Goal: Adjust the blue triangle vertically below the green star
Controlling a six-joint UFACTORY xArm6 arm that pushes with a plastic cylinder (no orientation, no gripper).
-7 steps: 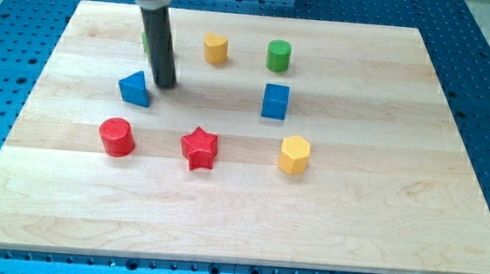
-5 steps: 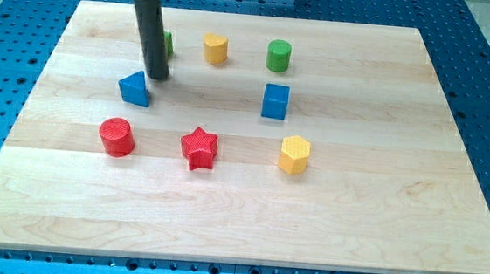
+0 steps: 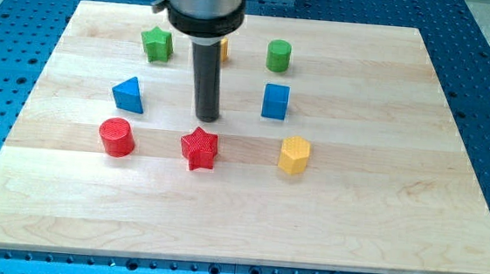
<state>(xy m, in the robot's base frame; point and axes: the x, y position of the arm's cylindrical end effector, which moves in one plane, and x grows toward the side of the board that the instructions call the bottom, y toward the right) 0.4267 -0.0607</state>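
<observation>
The blue triangle [image 3: 128, 94] lies on the wooden board [image 3: 379, 209] at the view's left. The green star [image 3: 156, 44] sits above it, a little to the right. My tip [image 3: 207, 117] rests on the board to the right of the blue triangle, apart from it, and just above the red star [image 3: 199, 147]. The dark rod rises from the tip toward the view's top and hides most of a yellow block [image 3: 225, 49].
A red cylinder [image 3: 116, 136] lies below the blue triangle. A green cylinder [image 3: 278, 56], a blue cube [image 3: 275, 101] and a yellow hexagonal block [image 3: 294, 155] stand in the right half of the group.
My tip moved from just upper right of the blue triangle to the right and down, now above the red star. The green star is uncovered. The blue triangle shifted slightly left.
</observation>
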